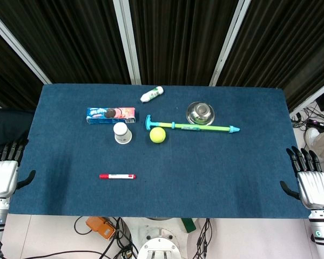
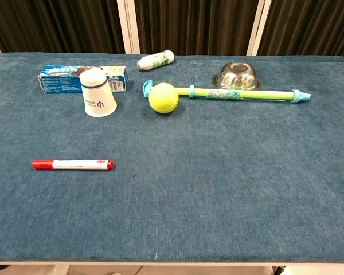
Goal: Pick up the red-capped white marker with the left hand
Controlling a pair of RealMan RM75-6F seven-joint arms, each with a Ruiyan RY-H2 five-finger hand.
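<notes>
The red-capped white marker (image 1: pixel 117 176) lies flat on the blue table cloth, near the front and left of the middle; in the chest view the marker (image 2: pixel 73 165) points left to right. My left hand (image 1: pixel 3 172) hangs beside the table's left edge, fingers apart and holding nothing, well to the left of the marker. My right hand (image 1: pixel 310 179) rests off the right edge, likewise open and empty. Neither hand shows in the chest view.
Behind the marker stand an upturned white paper cup (image 1: pixel 122 133), a blue cookie box (image 1: pixel 111 114) and a yellow-green tennis ball (image 1: pixel 157 135). Further back lie a long green and blue toy stick (image 1: pixel 191 127), a metal bowl (image 1: pixel 200 113) and a small white bottle (image 1: pixel 152 94).
</notes>
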